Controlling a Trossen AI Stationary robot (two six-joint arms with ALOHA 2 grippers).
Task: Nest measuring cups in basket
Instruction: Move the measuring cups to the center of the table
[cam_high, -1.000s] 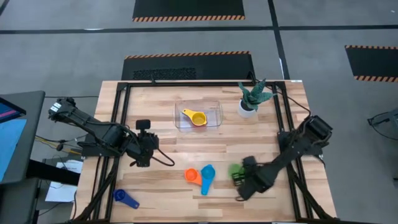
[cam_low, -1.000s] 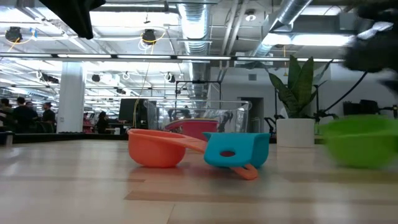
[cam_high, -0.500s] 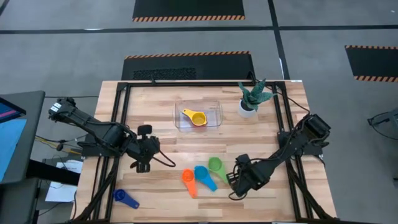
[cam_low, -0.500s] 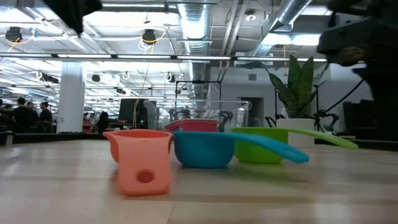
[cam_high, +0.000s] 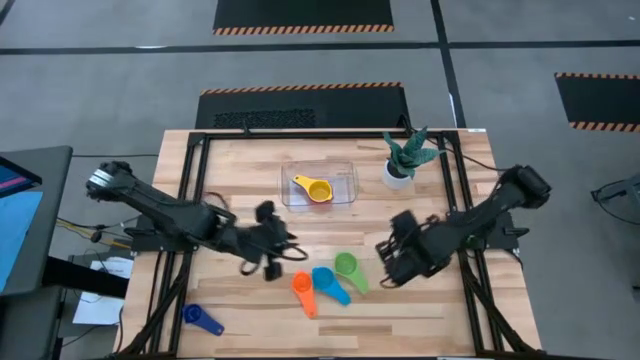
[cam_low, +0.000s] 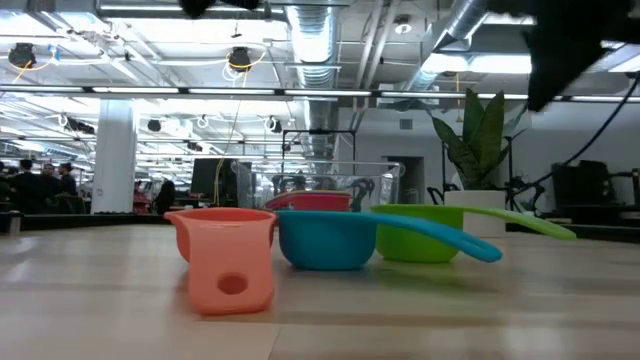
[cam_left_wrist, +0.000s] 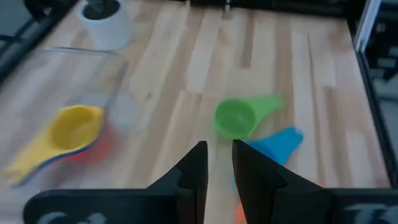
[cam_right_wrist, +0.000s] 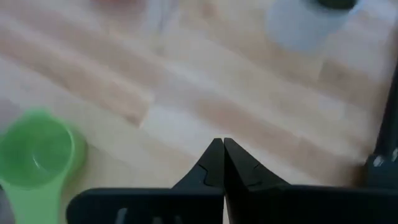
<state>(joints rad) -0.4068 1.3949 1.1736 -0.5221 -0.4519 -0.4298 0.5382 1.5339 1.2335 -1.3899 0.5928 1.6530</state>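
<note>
The clear basket (cam_high: 320, 184) sits on the wooden table (cam_high: 240, 160) toward 12 o'clock from the table's centre, with the potted plant (cam_high: 405, 160) just beside it at its 3 o'clock. A yellow cup (cam_high: 317, 189) lies inside the basket. In the left wrist view a red and a blue edge peek out under the yellow cup, so more cups seem stacked beneath it, though they are too blurred to count. In the low view only a red rim (cam_low: 312, 201) shows through the clear wall.

Toward 6 o'clock from the basket three cups lie in a row: the orange cup (cam_high: 302, 286), the teal cup (cam_high: 325, 279) and the green cup (cam_high: 347, 266). In the low view they overlap, and whether they touch cannot be settled. The dark blue cup (cam_high: 203, 319) lies alone near the table's 7 o'clock corner, well apart from the rest.

The left gripper (cam_high: 272, 247) hangs over the table at 10 o'clock of the orange cup; its fingers stand slightly parted with nothing between them in the wrist view. The right gripper (cam_high: 392, 259) hangs at 3 o'clock of the green cup, its fingertips pressed together and empty. Both grippers are largely cut off at the top of the low view.
</note>
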